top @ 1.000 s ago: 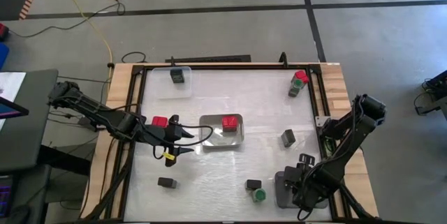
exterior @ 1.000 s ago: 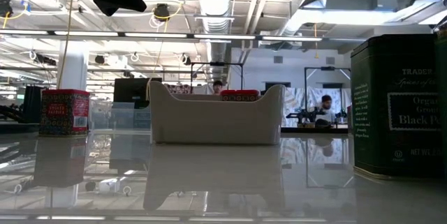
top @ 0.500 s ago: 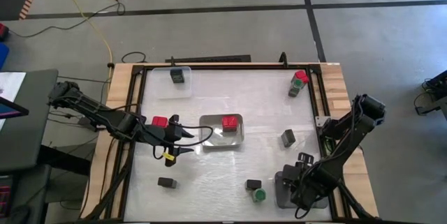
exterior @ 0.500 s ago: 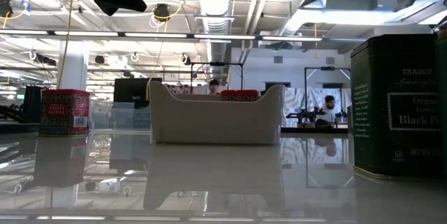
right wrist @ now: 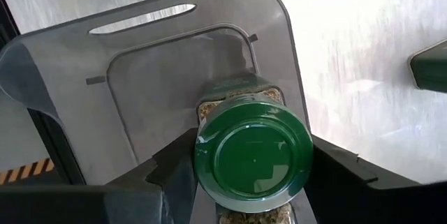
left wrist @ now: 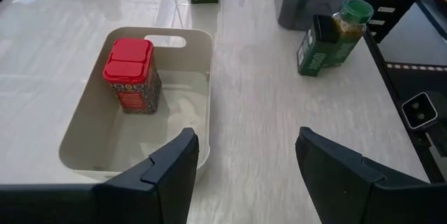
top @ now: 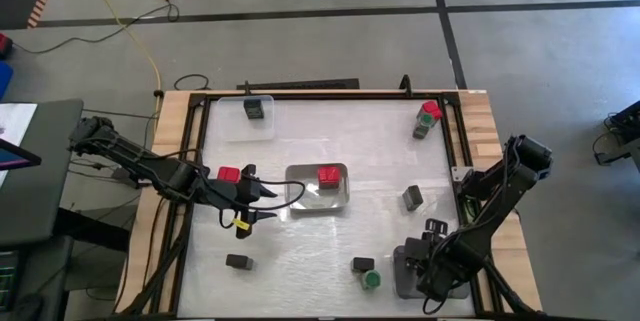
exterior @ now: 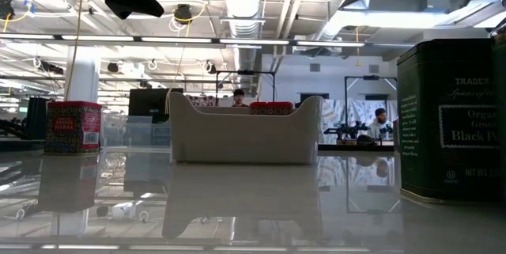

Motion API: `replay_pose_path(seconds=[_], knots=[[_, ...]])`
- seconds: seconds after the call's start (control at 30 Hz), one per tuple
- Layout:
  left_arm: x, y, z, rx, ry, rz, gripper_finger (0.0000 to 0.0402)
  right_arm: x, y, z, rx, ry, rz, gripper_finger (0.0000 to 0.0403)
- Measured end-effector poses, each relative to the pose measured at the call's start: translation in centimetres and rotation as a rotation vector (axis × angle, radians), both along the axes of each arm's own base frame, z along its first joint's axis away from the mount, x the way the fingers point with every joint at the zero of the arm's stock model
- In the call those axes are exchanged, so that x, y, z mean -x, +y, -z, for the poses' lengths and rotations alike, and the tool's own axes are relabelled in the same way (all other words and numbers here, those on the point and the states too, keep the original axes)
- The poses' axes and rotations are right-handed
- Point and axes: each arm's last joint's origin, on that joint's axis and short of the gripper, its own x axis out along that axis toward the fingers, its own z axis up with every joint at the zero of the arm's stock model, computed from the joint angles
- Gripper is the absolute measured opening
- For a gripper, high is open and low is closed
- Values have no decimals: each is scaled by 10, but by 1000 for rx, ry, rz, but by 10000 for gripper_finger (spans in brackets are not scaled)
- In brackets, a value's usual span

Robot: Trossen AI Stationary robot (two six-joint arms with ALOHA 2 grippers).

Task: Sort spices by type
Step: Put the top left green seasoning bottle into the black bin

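My right gripper (top: 432, 267) hangs over the grey tray (right wrist: 147, 77) at the near right, shut on a green round-capped spice jar (right wrist: 253, 158). My left gripper (left wrist: 244, 161) stands open and bare just left of the white tray (top: 340, 199), which holds a red-capped spice (left wrist: 131, 74). Another red spice (top: 229, 174) stands on the table beside the left arm. A black spice (top: 254, 110) sits in the clear tray at the far left. Loose black ones (top: 413, 197) (top: 238, 260) stand on the table. My right gripper pinches the green-capped jar between its two fingers (right wrist: 171, 168), which point down from above on opposite sides of it, just under the cap. The cap hides the exact place of contact. The jar (right wrist: 234, 97) is upright, cap up, over the grey tray's floor; whether its base rests there I cannot tell.
A red and a green spice (top: 426, 118) stand at the far right corner. A black and a green one (top: 367, 271) stand close to the grey tray's left side. In the low view a black pepper tin (exterior: 451, 119) looms at the right. People show in the room behind.
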Motion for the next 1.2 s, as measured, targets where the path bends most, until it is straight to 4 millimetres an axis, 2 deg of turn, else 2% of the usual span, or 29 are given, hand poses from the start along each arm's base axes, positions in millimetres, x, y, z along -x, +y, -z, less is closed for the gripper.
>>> replay_pose_path(seconds=[0.6,1.1,1.2], knots=[[0,0,1,-1,6,-1,229,0,0,0,-2,1,-13,246],[0,0,0,-1,5,-2,229,0,0,0,0,5,-39,292],[0,0,0,-1,5,-2,229,-1,1,-6,-2,3,-62,293]])
